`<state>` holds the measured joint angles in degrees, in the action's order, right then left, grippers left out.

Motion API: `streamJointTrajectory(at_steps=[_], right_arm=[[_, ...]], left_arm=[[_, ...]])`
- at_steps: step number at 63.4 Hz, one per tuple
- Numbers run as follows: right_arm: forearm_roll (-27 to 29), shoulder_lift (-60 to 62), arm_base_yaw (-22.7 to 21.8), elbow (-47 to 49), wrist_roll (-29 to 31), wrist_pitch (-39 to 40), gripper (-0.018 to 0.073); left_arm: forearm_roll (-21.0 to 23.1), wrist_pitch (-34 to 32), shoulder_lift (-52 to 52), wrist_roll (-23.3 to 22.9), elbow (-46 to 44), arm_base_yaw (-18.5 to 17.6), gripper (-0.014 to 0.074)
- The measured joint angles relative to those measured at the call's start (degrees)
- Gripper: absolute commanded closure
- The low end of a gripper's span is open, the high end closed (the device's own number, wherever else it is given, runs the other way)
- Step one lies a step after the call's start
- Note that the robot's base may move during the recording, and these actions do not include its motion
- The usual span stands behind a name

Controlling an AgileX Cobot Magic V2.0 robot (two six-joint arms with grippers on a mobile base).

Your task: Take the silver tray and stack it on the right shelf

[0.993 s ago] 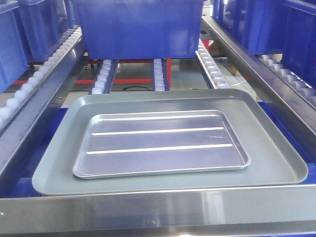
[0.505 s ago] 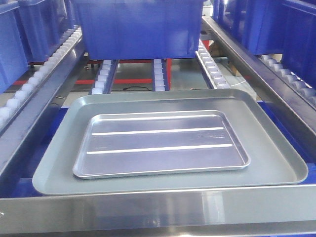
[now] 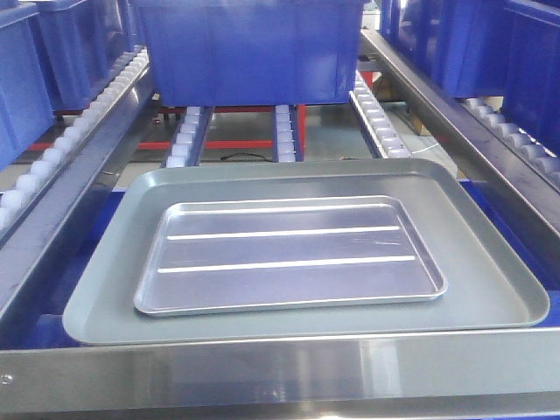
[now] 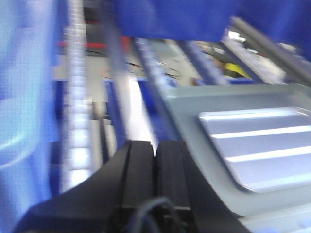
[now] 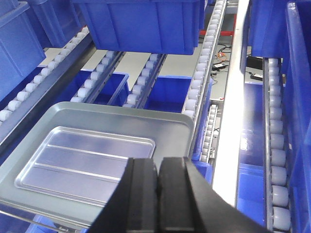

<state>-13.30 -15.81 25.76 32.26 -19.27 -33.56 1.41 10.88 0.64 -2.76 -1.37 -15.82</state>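
While I scan from the 9 o'clock side across, my left gripper [image 4: 154, 160] comes first: its fingers are pressed together on nothing, hovering above the roller rails [image 4: 77, 97] to the left of the trays, and that view is blurred. At the centre of the front view lies the silver tray [image 3: 289, 255], flat inside the larger grey tray [image 3: 490, 289], its two ridges running 9 to 3 o'clock. Both rest on the shelf [image 3: 280, 372], just behind its broad steel front lip, with a blue bin [image 3: 249, 48] at 12 o'clock further up the rails. Over at 3 o'clock, my right gripper [image 5: 158, 182] is likewise closed and empty, poised above the grey tray's near right corner.

I judge the tray is either already stacked and the arms are free, or no grasp has begun; I cannot tell which. If a pick remains, a closed pincer must part before taking that rolled rim.
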Motion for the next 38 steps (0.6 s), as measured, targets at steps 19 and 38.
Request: streamJointTrajectory(at_steps=[19,38], right_arm=[[0.0,0.0,0.0,0.0,0.0,0.0,0.0503],[0.0,0.0,0.0,0.0,0.0,0.0,0.0503]], left_arm=[[0.1,-14.9,0.0,0.0,3.1,14.1,0.0688],[0.1,-15.4,0.0,0.0,3.1,15.7,0.0688]])
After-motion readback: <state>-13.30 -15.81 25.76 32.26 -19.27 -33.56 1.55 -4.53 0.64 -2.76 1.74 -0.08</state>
